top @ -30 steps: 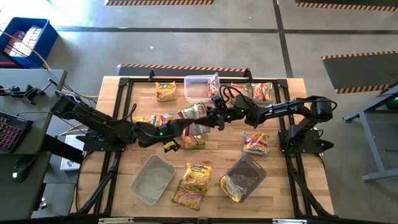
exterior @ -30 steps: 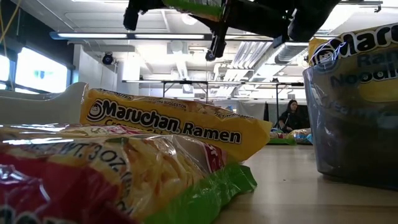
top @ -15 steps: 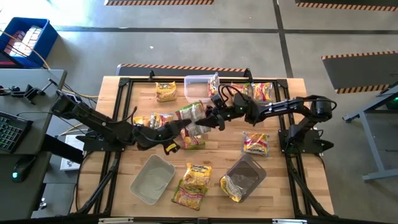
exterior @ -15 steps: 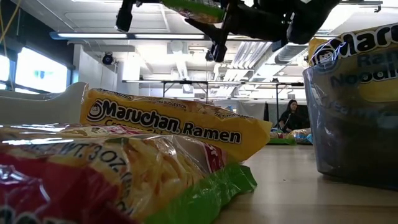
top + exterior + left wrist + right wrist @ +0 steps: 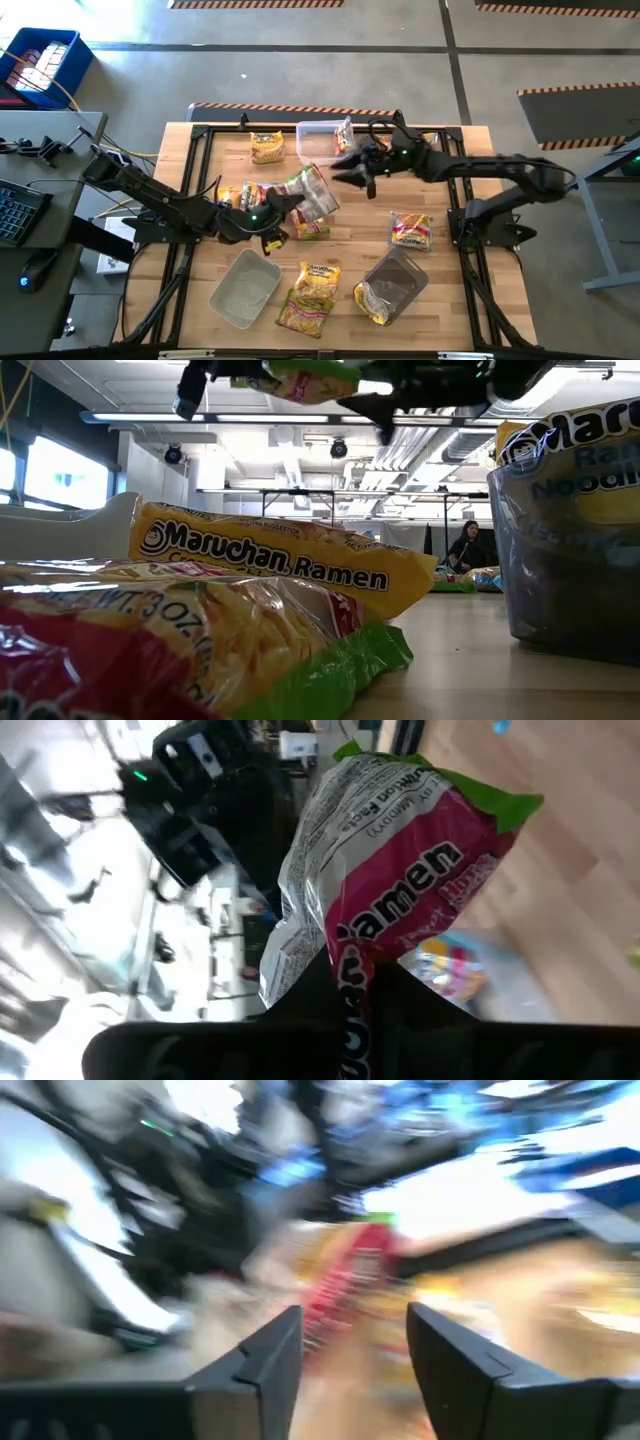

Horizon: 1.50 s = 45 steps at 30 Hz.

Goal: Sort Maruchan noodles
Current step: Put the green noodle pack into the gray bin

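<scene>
Noodle packet (image 5: 400, 880) clamped in left pincer (image 5: 355, 985), above table centre

Wooden table (image 5: 450, 300) with a black metal frame (image 5: 300, 129) around its edges. Three clear plastic tubs on it: one at the far edge (image 5: 318, 135), one pale tub near the front left (image 5: 244, 288), one darker tub near the front right (image 5: 395, 282). Grey floor (image 5: 300, 25) with striped hazard tape (image 5: 290, 108) behind the table. Blue crate (image 5: 42, 65) at the far left. Keyboard (image 5: 18, 211) on a side desk. Low view: a seated person (image 5: 468, 546) in the room beyond, ceiling lights (image 5: 340, 448) overhead.
</scene>
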Motion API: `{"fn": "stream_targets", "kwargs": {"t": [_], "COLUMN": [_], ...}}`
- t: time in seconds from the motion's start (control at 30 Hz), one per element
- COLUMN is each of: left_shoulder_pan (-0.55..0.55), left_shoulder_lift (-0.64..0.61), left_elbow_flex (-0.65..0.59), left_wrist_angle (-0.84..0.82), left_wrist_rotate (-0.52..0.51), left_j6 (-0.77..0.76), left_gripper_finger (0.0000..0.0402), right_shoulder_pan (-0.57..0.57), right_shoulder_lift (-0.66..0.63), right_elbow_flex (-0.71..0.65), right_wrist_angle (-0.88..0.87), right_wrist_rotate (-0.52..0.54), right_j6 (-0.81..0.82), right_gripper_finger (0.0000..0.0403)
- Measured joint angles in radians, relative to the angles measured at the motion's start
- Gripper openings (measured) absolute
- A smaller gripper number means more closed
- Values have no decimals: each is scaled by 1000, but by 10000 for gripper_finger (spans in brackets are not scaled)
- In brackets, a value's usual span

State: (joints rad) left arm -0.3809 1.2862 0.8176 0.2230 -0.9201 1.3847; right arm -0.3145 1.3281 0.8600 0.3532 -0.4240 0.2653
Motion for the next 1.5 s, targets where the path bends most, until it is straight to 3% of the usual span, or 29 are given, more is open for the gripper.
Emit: {"fn": "stream_targets", "kwargs": {"t": [0.13,0.23,0.37,0.53,0.67,0.93,1.23,1.5], "left_shoulder_pan": [13,38,82,121,112,3,-164,-281], "left_shoulder_lift": [-21,-29,-29,-28,-25,32,197,230], "left_elbow_flex": [20,72,154,274,395,555,583,582], "left_wrist_angle": [-180,-351,-545,-794,-1022,-1434,-1525,-1450], "left_wrist_rotate": [62,179,354,581,734,951,1110,1056], "left_j6": [-233,-439,-668,-934,-1139,-1410,-1678,-1841], "left_gripper_finger": [1,0,0,0,0,0,0,0], "right_shoulder_pan": [7,27,44,51,68,128,166,166], "right_shoulder_lift": [-143,-202,-216,-208,-210,-210,-210,-210], "right_elbow_flex": [1,-33,-159,-335,-426,-452,-452,-452], "right_wrist_angle": [-288,-349,-224,62,236,272,272,264], "right_wrist_rotate": [257,350,363,400,490,578,600,604], "right_j6": [-248,-348,-363,-301,-270,-273,-292,-291], "right_gripper_finger": [106,60,7,16,4,2,0,0]}}
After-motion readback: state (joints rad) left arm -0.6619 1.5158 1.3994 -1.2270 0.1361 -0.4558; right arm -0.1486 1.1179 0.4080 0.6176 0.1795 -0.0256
